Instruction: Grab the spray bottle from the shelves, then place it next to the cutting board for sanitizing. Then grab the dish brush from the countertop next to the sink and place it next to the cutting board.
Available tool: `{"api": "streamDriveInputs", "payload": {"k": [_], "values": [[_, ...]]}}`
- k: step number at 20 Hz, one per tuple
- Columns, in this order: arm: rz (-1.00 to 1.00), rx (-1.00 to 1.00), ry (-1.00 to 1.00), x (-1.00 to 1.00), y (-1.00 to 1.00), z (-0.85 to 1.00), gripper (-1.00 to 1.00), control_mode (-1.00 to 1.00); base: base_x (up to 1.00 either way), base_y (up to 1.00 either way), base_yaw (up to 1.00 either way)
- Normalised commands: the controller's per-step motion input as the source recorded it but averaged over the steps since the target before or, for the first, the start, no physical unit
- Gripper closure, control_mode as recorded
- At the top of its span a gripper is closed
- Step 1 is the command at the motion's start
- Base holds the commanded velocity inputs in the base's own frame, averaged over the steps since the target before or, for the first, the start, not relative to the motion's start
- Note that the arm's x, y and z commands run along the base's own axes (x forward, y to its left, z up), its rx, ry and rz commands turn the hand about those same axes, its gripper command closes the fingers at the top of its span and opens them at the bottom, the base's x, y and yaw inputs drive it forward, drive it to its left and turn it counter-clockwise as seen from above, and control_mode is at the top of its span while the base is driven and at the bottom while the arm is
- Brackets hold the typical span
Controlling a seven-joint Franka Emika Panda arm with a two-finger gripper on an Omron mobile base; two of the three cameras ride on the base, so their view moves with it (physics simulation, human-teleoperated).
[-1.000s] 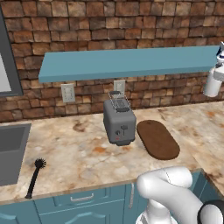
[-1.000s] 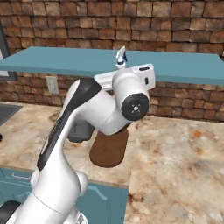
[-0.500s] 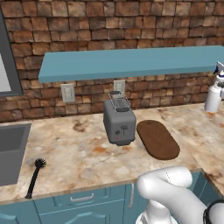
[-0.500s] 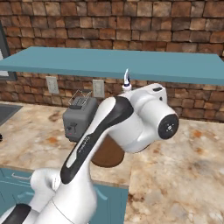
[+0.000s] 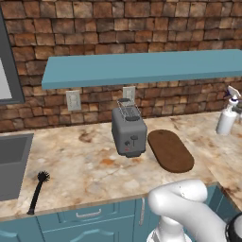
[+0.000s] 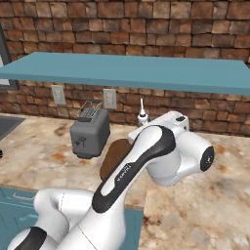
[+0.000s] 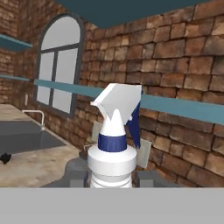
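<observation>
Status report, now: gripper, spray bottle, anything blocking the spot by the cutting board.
Gripper shut on spray bottle, upright, off the shelves. Cutting board flat on countertop. Toaster close beside its left; right side open.

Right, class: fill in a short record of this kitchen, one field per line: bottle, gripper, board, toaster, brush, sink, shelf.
bottle: spray bottle held upright in the gripper, off the shelf
gripper: gripper shut on the bottle
board: board flat on the counter, just right of the toaster
toaster: toaster near the brick wall
brush: brush lying by the sink
sink: sink at the counter's left end
shelf: shelf on the wall above the toaster
</observation>
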Motion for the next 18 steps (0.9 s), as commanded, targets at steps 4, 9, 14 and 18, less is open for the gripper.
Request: {"api": "streamDriveInputs", "payload": {"k": [4, 9, 14, 18], "values": [[0.20, 0.00, 0.00, 0.18, -0.05, -0.56, 1.00, -1.00, 0.00, 0.00, 0.00], [0.20, 0.00, 0.00, 0.28, -0.15, -0.56, 1.00, -1.00, 0.00, 0.00, 0.00], [0.15, 0.00, 0.00, 0.44, -0.17, -0.55, 1.00, -1.00, 0.00, 0.00, 0.00], [0.14, 0.00, 0.00, 0.36, -0.17, -0.52, 1.00, -1.00, 0.00, 0.00, 0.00]]}}
